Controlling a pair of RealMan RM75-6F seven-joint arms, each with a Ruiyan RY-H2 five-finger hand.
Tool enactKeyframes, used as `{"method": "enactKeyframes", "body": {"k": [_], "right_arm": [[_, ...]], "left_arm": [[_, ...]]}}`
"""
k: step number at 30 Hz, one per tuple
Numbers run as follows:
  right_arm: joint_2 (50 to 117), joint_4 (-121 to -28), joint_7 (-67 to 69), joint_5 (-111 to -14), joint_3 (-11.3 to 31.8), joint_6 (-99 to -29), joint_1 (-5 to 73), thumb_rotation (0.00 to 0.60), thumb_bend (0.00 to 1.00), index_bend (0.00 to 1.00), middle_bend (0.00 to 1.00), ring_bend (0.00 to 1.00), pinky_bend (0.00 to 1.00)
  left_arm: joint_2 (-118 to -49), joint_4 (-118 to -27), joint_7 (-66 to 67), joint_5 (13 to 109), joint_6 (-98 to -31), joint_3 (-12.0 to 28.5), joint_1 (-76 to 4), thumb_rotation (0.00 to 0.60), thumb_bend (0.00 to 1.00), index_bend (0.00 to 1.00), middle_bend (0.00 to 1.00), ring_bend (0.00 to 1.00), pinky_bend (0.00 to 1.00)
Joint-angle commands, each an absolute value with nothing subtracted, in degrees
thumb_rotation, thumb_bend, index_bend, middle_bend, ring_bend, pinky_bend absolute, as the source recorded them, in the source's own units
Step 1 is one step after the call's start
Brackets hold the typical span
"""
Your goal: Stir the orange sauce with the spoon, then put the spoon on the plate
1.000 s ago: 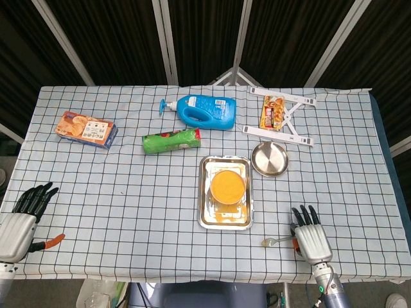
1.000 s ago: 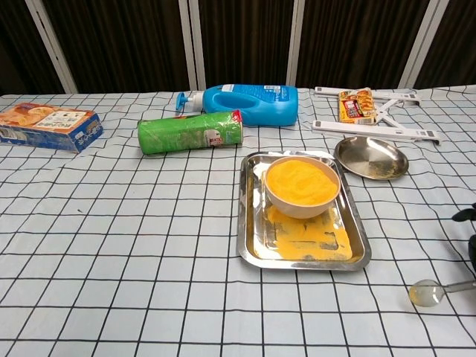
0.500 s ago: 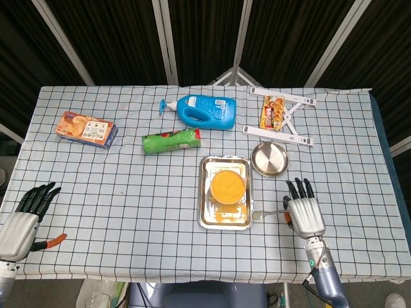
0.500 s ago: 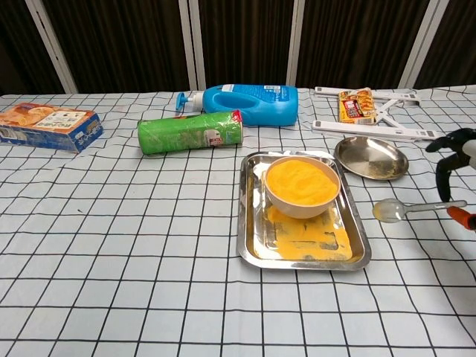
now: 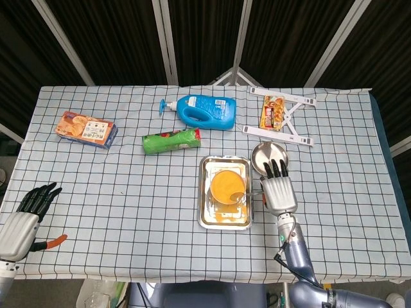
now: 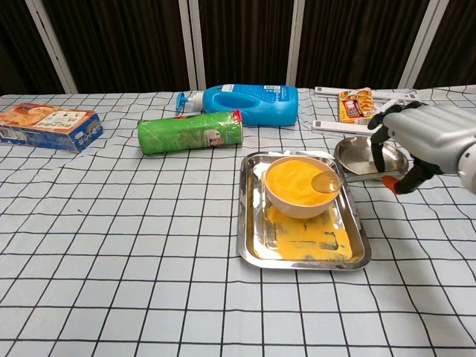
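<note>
The table (image 5: 128,212) carries a checked cloth reaching all four edges; its near-left half is bare cloth, with open room in front of the tray (image 5: 207,218). Along the far side lie a box (image 5: 85,129), a green can (image 5: 171,140) on its side, a blue bottle (image 5: 207,110) and a white stand (image 5: 287,115) holding a packet.

The tray sits centre-right. The bowl (image 6: 300,187) of orange sauce stands in its far half; sauce is smeared on the tray floor in front of it. The plate (image 6: 357,152) lies just beside the tray's far-right corner.

The right hand (image 5: 277,192) hovers just right of the tray, partly over the plate's near edge. It grips the spoon (image 6: 325,182) by the handle, the fingers (image 6: 381,145) curled down around it. The spoon reaches left from the fingers, and its scoop sits at the bowl's right rim, at the sauce surface.

The left hand (image 5: 22,221) hovers above the near-left table edge, fingers apart, holding nothing, well apart from everything else.
</note>
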State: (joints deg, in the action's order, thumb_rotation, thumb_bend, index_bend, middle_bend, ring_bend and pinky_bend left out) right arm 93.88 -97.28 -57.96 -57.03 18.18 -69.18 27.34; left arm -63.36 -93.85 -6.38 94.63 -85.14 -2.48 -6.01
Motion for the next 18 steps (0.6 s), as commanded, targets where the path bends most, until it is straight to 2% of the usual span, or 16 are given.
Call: {"method": "enactKeyframes", "body": {"k": [1, 18], "right_arm": [[95.68, -95.49, -59.45, -54.94, 19.32, -69.53, 29.41, 0.600, 0.45, 0.58, 0.15, 0.00, 0.00], [101.04, -89.17, -62.26, -48.69, 19.42, -71.77, 35.82, 0.600, 0.45, 0.58, 0.15, 0.00, 0.00]], "left_arm": [[-63.18, -93.86, -6.82, 94.56, -84.91, -2.54, -6.14, 0.600, 0.00, 0.00, 0.00, 0.00, 0.00], [-62.49, -94.10, -8.64, 94.35, -83.34, -2.88, -6.96, 0.600, 0.00, 0.00, 0.00, 0.00, 0.00]]}}
